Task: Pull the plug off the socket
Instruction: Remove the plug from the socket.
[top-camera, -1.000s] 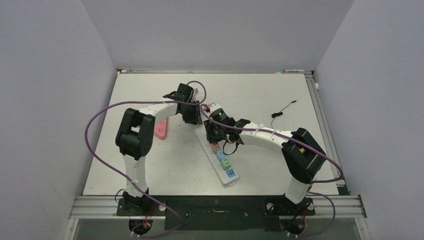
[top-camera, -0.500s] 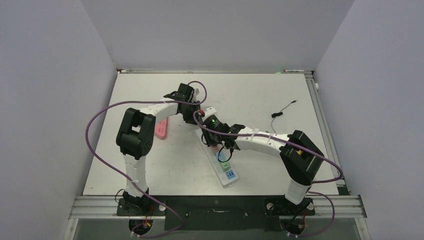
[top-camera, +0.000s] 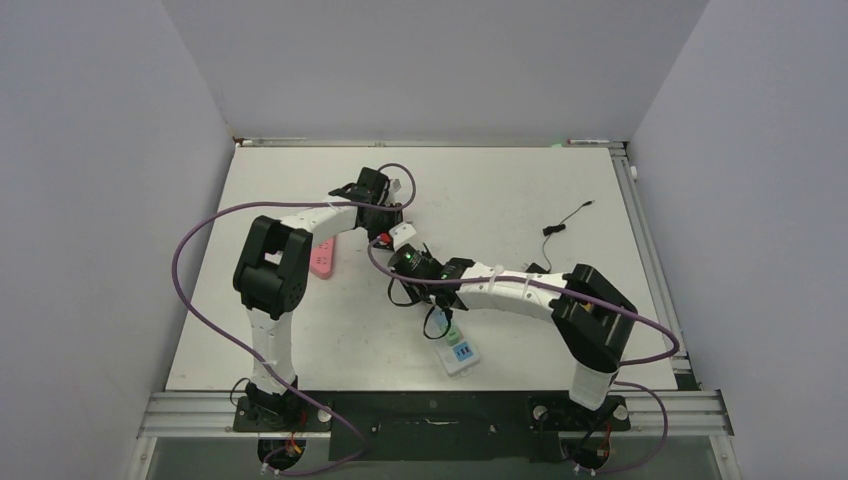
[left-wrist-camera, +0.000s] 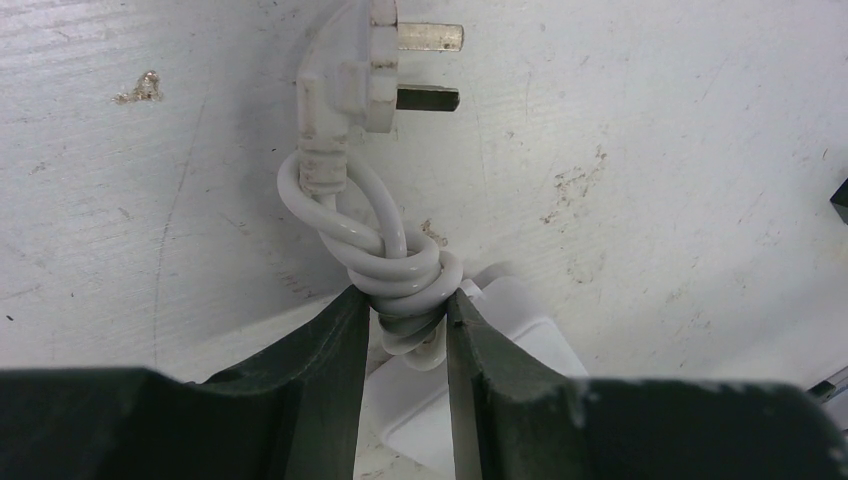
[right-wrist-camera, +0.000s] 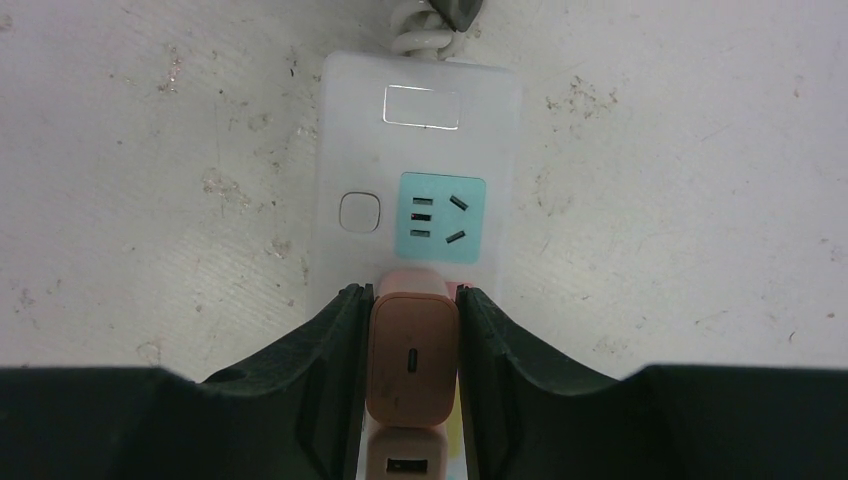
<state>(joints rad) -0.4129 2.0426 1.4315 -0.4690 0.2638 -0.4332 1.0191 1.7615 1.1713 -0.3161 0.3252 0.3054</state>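
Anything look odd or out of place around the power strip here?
Yes: the white cord of the power strip is wound into a tight knot beside the strip, pinched by the left gripper, and its mains plug lies loose on the scuffed table.

Light falls soft and even around the power strip (right-wrist-camera: 490, 130); its glossy indicator window glares faintly. Shadows beside it are weak. My fingers (right-wrist-camera: 310, 400) below it read dark, with little detail.
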